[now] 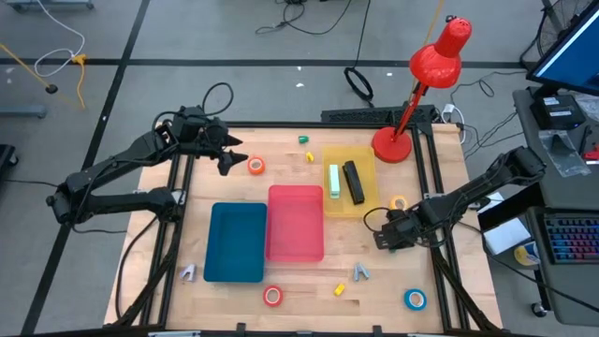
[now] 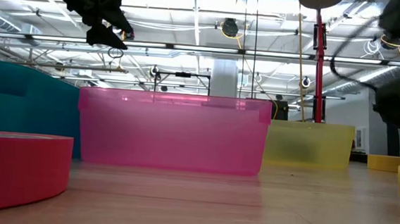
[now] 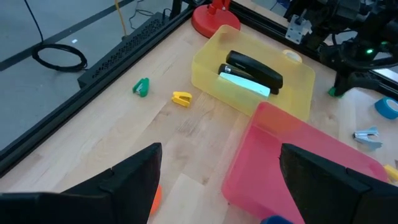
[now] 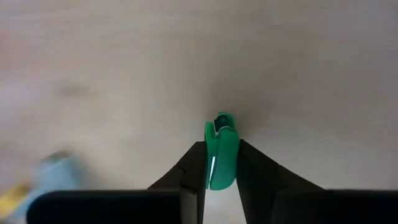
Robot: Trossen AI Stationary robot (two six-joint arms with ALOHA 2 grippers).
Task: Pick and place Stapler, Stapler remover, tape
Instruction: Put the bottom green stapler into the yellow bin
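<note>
Right gripper (image 4: 221,163) clamped on green staple remover (image 4: 221,151) low at table's right, near yellow bin (image 1: 348,208). Left gripper (image 1: 227,155) open, far left. Two staplers (image 1: 353,181) binned. Tape rolls (image 1: 272,296), other removers (image 1: 360,271) judged pending.

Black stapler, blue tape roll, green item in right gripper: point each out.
black stapler (image 1: 354,182): high view, middle of its body.
blue tape roll (image 1: 415,299): high view, on its ring.
green item (image 4: 221,152): right wrist view, middle, between the fingers.
</note>
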